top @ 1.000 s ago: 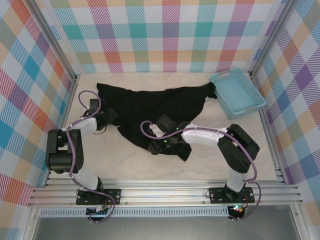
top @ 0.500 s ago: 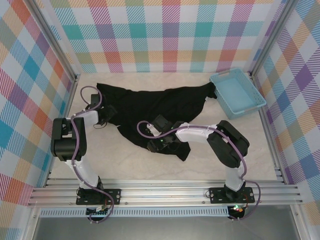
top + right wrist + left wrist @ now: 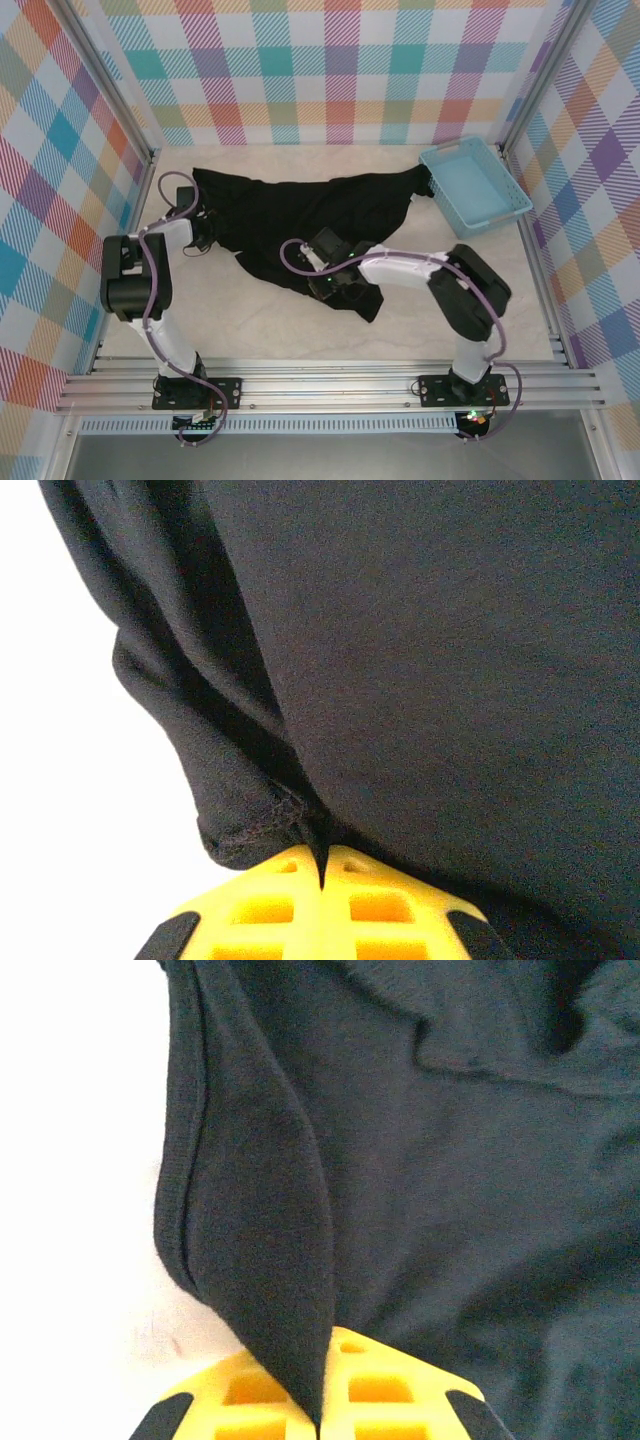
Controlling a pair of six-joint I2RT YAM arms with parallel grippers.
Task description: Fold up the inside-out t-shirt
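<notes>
Pinching is done on both sides, so the step in hand reads as lift-and-spread. My call: raise both holds together, draw them apart evenly till the cloth hangs flat, then lay it down square.

Far left of the blue basket (image 3: 478, 190), the left gripper (image 3: 205, 236) has its yellow pads (image 3: 380, 1390) closed tight on a folded edge of the inside-out t-shirt (image 3: 310, 215). In the wrist cam a seamed ridge runs straight into the pinch. The bite looks thin, prob. one fold, so lift slow & watch for slip.

The shirt lies crumpled on the table (image 3: 300, 330), stretching from that gripper to the basket's left side. One tip touches or overlaps the basket wall, can't tell which, and that end could snag when pulled.

Left of the basket & nearer the bases, the right gripper (image 3: 332, 287) is likewise clamped, on a bunched hem at the shirt's near edge. There are more layers in that bite, so it may drag extra cloth.

Pose:
- **L arm:** elbow folded back, forearm reaching toward the shirt's end farthest from the basket, wrist low.
- **R arm:** elbow out, on the near side of the basket, forearm lying across leftward, wrist low on the cloth.
</notes>
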